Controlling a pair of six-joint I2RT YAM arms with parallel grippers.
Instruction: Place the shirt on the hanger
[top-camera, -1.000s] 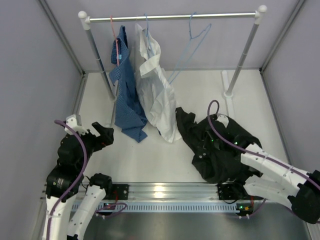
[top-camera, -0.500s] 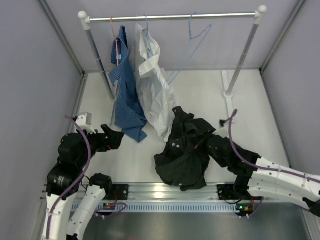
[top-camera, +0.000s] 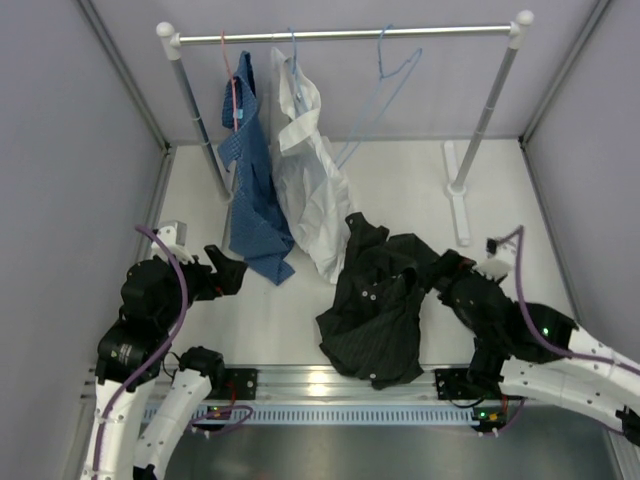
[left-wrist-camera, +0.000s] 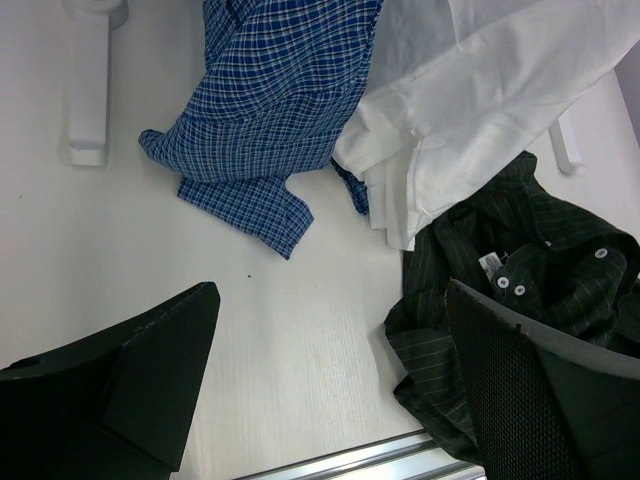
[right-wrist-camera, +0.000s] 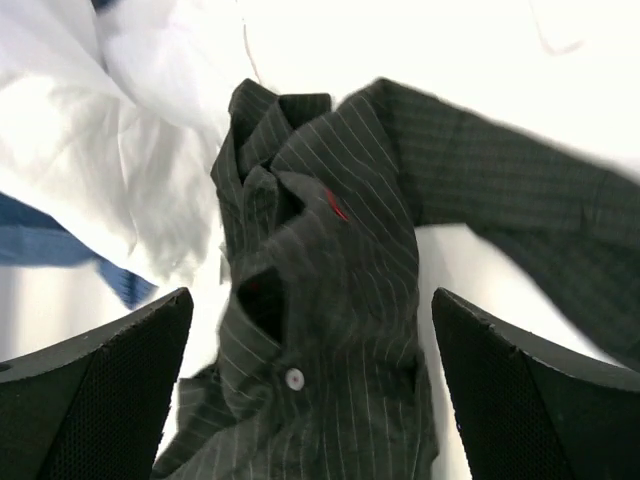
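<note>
The black pinstriped shirt (top-camera: 385, 305) lies crumpled on the table's near middle, and also shows in the left wrist view (left-wrist-camera: 540, 290) and the right wrist view (right-wrist-camera: 340, 300). The light-blue wire hanger (top-camera: 383, 68) hangs bare on the rail at the back. My right gripper (top-camera: 447, 268) is open at the shirt's right edge. In its own view (right-wrist-camera: 310, 300) the jaws stand wide over the cloth and hold nothing. My left gripper (top-camera: 232, 272) is open over bare table left of the shirt, nothing between its fingers (left-wrist-camera: 330, 300).
A clothes rack (top-camera: 350, 35) spans the back, its feet (top-camera: 460, 200) on the table. A blue patterned shirt (top-camera: 250, 190) and a white shirt (top-camera: 310, 190) hang from it down onto the table, touching the black shirt's far-left edge. A metal rail (top-camera: 330, 385) runs along the near edge.
My right gripper dragged the black shirt left toward the middle, then opened, let it go and drew back to the right. The left gripper shifted slightly right.
</note>
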